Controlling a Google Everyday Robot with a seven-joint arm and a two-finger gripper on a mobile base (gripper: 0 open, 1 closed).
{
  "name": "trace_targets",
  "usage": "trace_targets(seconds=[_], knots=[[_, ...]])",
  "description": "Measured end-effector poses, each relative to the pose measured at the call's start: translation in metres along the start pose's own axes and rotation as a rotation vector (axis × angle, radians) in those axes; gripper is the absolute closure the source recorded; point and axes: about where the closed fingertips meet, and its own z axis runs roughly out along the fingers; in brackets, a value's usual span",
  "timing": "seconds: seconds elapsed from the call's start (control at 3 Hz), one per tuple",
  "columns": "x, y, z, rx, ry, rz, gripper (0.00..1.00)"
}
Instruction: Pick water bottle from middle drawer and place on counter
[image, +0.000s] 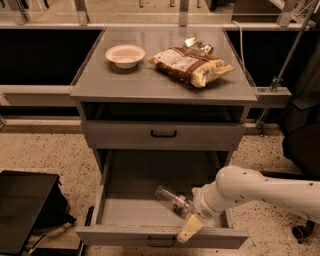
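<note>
The water bottle (171, 199) lies on its side in the open middle drawer (129, 206), and its right end is hidden behind the white arm (260, 187). The gripper (189, 229) hangs just beside it at the drawer's front edge; it is spread. On the counter (125, 82) sit a white bowl (125, 54) and a chip bag (190, 65).

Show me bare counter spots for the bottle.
Free: the counter front strip, between white bowl, chip bag and front edge. Crowded: back right, under the bag. The gripper hangs at the middle drawer front, by the water bottle.
</note>
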Motion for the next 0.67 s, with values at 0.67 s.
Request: trace_targets(seconds=[0.67], knots=[[-0.043, -0.008, 0.062, -0.147, -0.269, -0.002, 0.00]])
